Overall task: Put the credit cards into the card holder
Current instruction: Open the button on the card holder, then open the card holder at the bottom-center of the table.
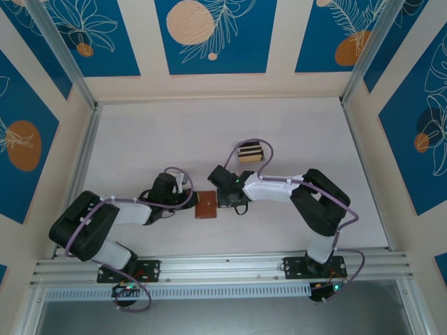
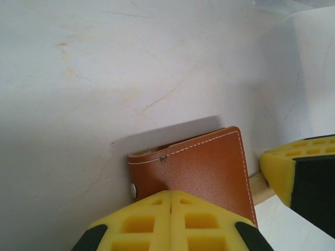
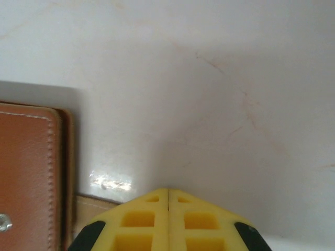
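The left jaws are closed, their yellow pads (image 2: 138, 225) pressed flat together with nothing between them, and they stand over the near edge of the card holder (image 2: 201, 170). The right jaws are closed too, pads (image 3: 141, 225) meeting in a thin seam. The card holder's tan strap (image 3: 97, 208) lies flat at their tips; I cannot tell if they pinch it or only touch it. This strap sticks out from under the edge of the card holder on the side facing the right jaws. From above, the card holder (image 1: 207, 204) lies folded shut on the white desk (image 1: 140, 139), between the two arms and near the middle. Farther back on the desk, well apart from it, a clear tray (image 1: 239, 153) holds cards (image 1: 250, 151), dark and tan.
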